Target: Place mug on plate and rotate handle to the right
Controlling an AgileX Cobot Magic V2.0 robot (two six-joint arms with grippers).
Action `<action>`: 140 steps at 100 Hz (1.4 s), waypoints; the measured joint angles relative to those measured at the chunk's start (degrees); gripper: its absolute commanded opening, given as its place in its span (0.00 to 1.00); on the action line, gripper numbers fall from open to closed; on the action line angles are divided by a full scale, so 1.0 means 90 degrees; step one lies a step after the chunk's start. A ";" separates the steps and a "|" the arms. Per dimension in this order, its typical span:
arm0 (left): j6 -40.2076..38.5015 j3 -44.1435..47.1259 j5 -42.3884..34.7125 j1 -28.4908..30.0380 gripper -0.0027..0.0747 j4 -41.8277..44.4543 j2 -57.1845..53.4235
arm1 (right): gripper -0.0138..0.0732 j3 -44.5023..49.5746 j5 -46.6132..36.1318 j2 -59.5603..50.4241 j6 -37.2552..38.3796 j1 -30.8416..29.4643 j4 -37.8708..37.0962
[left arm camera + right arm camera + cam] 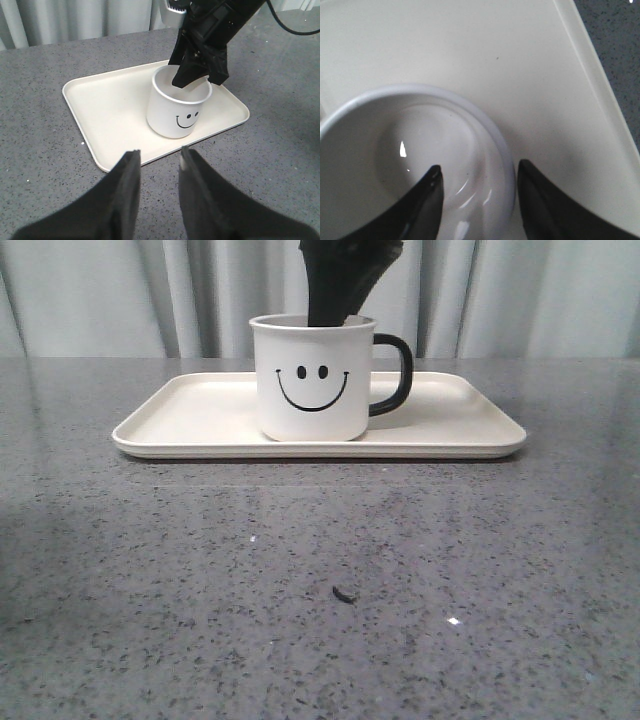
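The mug point(313, 378) stands upright on the plate point(200, 410), near its middle, the handle point(392, 374) already turned rightward. The right gripper point(477, 195) straddles the mug's rim, one finger inside and one outside, not visibly pinching. The left gripper point(159, 172) waits parted, near the plate.

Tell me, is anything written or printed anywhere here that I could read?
No words, brands or numbers show in any view.
The only printed sign is a black smiley face on the side of the mug, which stands on the plate.
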 measured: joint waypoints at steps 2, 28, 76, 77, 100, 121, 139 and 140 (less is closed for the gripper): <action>0.0000 0.0000 0.0000 0.0000 0.28 0.0000 0.0000 | 0.61 0.0000 0.0000 0.0000 0.0010 0.0000 0.0000; 0.0000 0.0000 0.0000 0.0000 0.28 0.0000 0.0000 | 0.61 0.0000 -0.0026 -0.0397 0.0094 0.0000 0.0000; 0.0000 0.0045 -0.0013 0.0000 0.28 0.0011 0.0000 | 0.09 -0.0010 0.0049 -0.1664 0.0481 0.0000 0.0244; 0.0000 0.0057 -0.0013 0.0000 0.27 0.0011 0.0000 | 0.09 -0.0010 0.0047 -0.1688 0.0481 0.0000 0.0268; 0.0000 0.0214 -0.0051 0.0000 0.03 0.0011 0.0000 | 0.09 0.0124 0.0063 -0.2141 0.0506 0.0000 0.0715; 0.0004 0.0322 -0.0132 0.0000 0.01 0.0037 0.0000 | 0.09 0.1083 0.0035 -0.2885 0.0533 0.0000 0.0856; 0.0015 0.0322 -0.0157 0.0000 0.01 0.0095 0.0000 | 0.09 0.2453 -0.0518 -0.3829 0.0533 0.0000 0.0864; 0.0027 0.0322 -0.0157 0.0000 0.01 0.0095 0.0000 | 0.09 0.2510 -0.0581 -0.3869 0.0533 0.0000 0.0864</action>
